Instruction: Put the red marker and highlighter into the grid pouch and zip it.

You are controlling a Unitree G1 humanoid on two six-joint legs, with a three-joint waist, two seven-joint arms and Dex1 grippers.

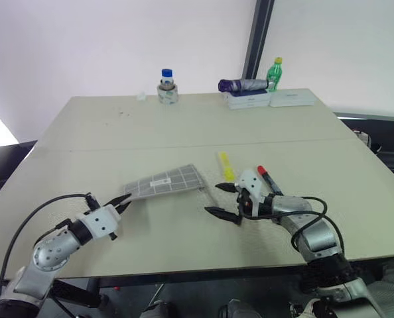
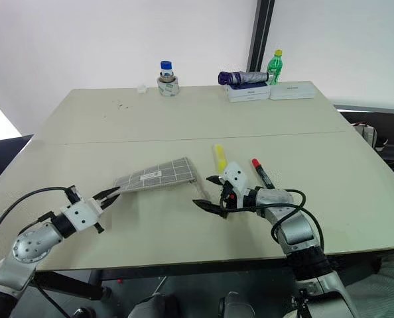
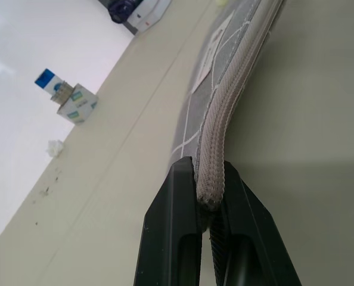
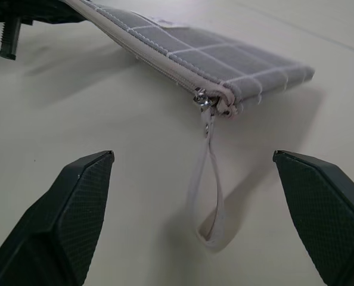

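The flat grey fabric grid pouch [image 1: 165, 180] with its white checks hangs tilted, one end clamped shut in the left jaws [image 1: 125, 199], the far end held up off the pale bench [image 1: 184, 126]. Its zipper looks closed, though the view along it is poor, with the white pull loop [image 4: 205, 189] hanging just ahead of the wide-open, empty right jaws [image 1: 225, 201]. Opening appears to be the step in hand: the right jaws must close on that loop and draw it toward the left jaws. The chunky yellow highlighter [image 1: 225, 165] and the slim red-capped marker [image 1: 268, 179] wait just beyond the right jaws, untouched. Bare bench surrounds them; its near edge is close.
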